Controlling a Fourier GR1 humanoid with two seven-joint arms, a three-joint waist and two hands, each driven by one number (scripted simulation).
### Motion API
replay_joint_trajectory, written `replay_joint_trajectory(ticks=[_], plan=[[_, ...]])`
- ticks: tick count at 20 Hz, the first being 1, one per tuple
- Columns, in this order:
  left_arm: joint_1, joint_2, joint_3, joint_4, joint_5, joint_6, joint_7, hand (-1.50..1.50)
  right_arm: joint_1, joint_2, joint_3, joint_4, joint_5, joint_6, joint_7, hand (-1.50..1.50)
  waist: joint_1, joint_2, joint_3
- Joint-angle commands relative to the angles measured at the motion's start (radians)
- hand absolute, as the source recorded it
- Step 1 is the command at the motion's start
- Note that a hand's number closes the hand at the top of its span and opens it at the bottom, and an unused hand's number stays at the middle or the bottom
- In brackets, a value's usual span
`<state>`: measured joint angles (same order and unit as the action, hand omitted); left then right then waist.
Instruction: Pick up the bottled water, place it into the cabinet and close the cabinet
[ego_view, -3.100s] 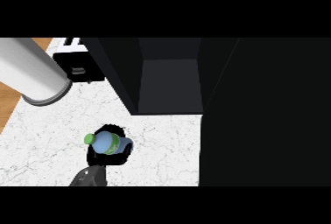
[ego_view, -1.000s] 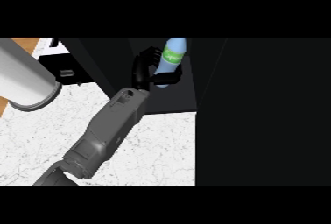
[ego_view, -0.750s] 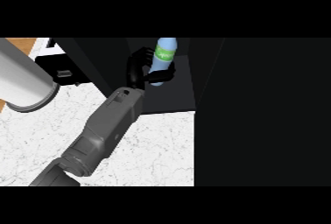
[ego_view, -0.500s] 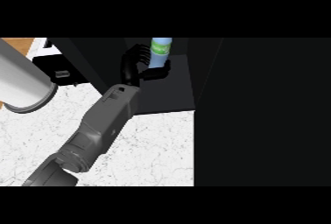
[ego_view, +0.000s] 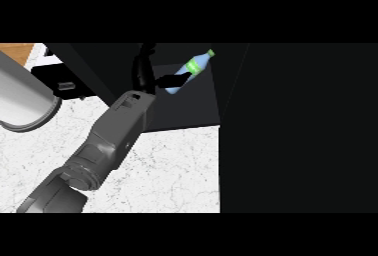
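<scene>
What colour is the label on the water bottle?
Green, on the pale blue bottled water, head view.

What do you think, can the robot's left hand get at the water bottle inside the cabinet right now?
Probably yes. The left hand is already inside the open cabinet, right at the tilted water bottle, and nothing stands between them.
</scene>
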<state>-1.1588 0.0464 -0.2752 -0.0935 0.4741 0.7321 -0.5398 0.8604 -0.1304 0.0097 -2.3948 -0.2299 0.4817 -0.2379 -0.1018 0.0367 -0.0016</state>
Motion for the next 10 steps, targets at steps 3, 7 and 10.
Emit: replay_joint_trajectory(ticks=[3,7,10], plan=[[-0.036,0.006,0.007,0.015,-0.005,-0.089,0.003,-1.5,0.003,-0.002,0.01,-0.013,-0.042,0.024,-0.002,-1.5,-0.007,0.002,0.0],[-0.05,0.012,0.06,-0.058,0.04,-0.183,-0.073,-1.5,0.036,-0.007,0.01,-0.045,-0.071,0.035,0.011,-1.5,0.001,-0.003,-0.001],[-0.03,0.003,0.092,-0.101,0.064,-0.254,-0.149,-1.5,0.035,-0.01,-0.01,-0.051,-0.089,0.025,0.022,-1.5,0.03,-0.012,-0.001]])
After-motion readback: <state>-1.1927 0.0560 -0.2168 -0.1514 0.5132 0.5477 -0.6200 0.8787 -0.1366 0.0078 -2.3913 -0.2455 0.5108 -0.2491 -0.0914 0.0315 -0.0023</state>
